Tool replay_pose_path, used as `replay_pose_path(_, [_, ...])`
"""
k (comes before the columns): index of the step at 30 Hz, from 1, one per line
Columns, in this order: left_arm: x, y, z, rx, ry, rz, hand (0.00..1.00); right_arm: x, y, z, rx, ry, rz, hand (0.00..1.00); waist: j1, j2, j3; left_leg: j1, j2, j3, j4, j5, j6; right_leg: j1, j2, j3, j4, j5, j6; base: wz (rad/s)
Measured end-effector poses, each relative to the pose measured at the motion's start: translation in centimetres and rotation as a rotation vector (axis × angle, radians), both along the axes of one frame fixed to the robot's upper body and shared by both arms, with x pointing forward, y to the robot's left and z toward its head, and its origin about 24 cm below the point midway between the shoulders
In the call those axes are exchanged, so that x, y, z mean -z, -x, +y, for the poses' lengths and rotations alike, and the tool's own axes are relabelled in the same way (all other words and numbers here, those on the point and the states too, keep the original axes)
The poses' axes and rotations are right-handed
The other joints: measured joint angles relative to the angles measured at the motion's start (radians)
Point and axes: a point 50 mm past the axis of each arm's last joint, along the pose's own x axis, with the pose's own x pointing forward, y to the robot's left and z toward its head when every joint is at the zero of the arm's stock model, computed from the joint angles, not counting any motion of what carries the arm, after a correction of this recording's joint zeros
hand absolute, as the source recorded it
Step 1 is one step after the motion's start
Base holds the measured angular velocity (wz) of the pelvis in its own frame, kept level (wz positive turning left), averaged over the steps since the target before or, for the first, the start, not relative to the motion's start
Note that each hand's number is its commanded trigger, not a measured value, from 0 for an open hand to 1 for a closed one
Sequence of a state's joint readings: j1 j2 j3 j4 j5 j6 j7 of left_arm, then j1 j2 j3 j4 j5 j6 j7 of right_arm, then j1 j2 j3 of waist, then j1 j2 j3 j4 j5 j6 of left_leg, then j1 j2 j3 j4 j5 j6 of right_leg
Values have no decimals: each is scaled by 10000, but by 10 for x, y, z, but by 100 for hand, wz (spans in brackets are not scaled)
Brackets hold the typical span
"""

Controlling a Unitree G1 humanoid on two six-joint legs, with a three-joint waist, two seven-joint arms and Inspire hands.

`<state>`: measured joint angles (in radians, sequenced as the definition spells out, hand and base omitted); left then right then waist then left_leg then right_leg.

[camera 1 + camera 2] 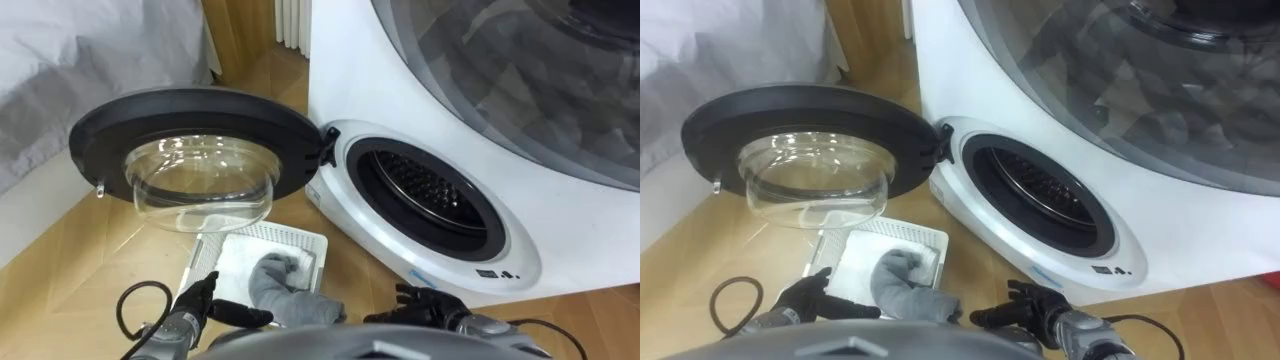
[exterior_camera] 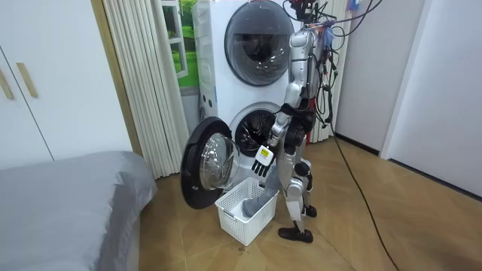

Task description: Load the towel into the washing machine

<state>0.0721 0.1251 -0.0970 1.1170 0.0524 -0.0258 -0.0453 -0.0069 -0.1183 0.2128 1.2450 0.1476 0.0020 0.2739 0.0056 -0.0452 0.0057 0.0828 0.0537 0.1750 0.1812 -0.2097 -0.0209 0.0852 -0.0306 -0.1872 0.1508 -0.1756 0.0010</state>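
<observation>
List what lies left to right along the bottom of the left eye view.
The left hand → grey towel, lying in the white basket → right hand.

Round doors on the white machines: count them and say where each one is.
2. The upper door is shut; the lower door, below it, hangs open beside the basket.

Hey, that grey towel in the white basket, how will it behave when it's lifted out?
Probably floppy: the grey towel lies bunched in soft folds in the white basket. Being only cloth, likely light. Lifted, it may sag and trail, perhaps catching the rim.
</observation>
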Motion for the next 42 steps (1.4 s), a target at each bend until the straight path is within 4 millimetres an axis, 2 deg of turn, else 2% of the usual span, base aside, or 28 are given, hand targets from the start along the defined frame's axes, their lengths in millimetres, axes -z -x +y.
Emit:
replay_pose_path(12, [0,-1,1,204,-287,-46,0,0,1,-1,79,2,41,0,11,40,12,-10,2,-109,11,1,0,-10,4,-99,-6,0,-1,1])
replay_pose_path(20, [-3,-11,1,1448,-1155,-480,0,1,3,-3,467,22,-64,0,-11,78,-3,-237,-2,-147,62,1,0,-222,-4,-79,9,2,-3,1])
replay_pose_path(22, [-4,-14,0,1776,-1363,-586,0,1,3,-3,462,15,-79,0,-46,102,-61,-402,1,-160,103,1,0,-352,-5,-93,35,5,-8,2])
replay_pose_path(25, [-6,-25,-1,2685,-1756,-838,0,-1,-4,-4,304,-22,-292,0,-105,166,-55,-748,16,-204,218,3,3,-713,-24,-176,231,4,-8,0])
replay_pose_path(27, [-8,-33,-3,3219,-2008,-917,0,-2,-9,-5,170,19,-358,0,-218,224,7,-939,20,-230,241,11,8,-904,-25,-180,314,18,-31,0])
replay_pose_path(30, [-10,-43,-6,4014,-2386,-1085,0,-4,-18,-5,-60,67,-471,0,-327,276,45,-1330,24,-146,301,52,30,-1421,-55,-96,596,18,-31,-9])
replay_pose_path(32, [-13,-57,-10,4724,-2636,-1307,0,-6,-28,-4,-209,101,-688,0,-381,254,151,-1750,27,-151,468,77,54,-1931,-104,-69,894,19,-32,-4])
replay_pose_path(33, [-14,-60,-11,4822,-2667,-1394,0,-7,-31,-4,-235,108,-759,0,-403,245,162,-1900,25,-148,526,82,62,-2084,-115,-54,945,19,-32,-5])
replay_pose_path(35, [-20,-79,-14,5569,-3047,-1758,0,-12,-49,-3,-479,166,-1162,0,-440,214,271,-2599,22,-125,851,99,94,-2795,-178,-28,1304,21,-35,0])
replay_pose_path(36, [-21,-83,-14,5798,-3172,-1814,0,-13,-54,-2,-564,189,-1270,0,-496,207,299,-2797,23,-123,953,100,97,-2961,-190,-26,1356,29,-49,0])
replay_pose_path(38, [-30,-105,-17,6438,-3627,-2284,0,-22,-77,2,-1047,275,-1898,0,-547,184,467,-3543,23,-122,1268,131,148,-3741,-247,-4,1711,54,-89,0])
replay_pose_path(39, [-32,-109,-18,6553,-3704,-2419,0,-23,-82,3,-1152,282,-2027,0,-550,185,478,-3735,25,-125,1350,135,156,-3951,-260,0,1817,57,-94,0])
replay_pose_path(41, [-41,-127,-27,7219,-3990,-2988,0,-29,-96,6,-1590,363,-2369,0,-588,243,618,-4516,33,-139,1854,138,164,-4785,-380,-50,2436,43,-100,0])
replay_pose_path(42, [-43,-131,-29,7344,-4016,-3128,0,-31,-100,8,-1660,376,-2478,0,-590,268,649,-4728,35,-140,1992,135,170,-4985,-401,-64,2551,43,-101,0])
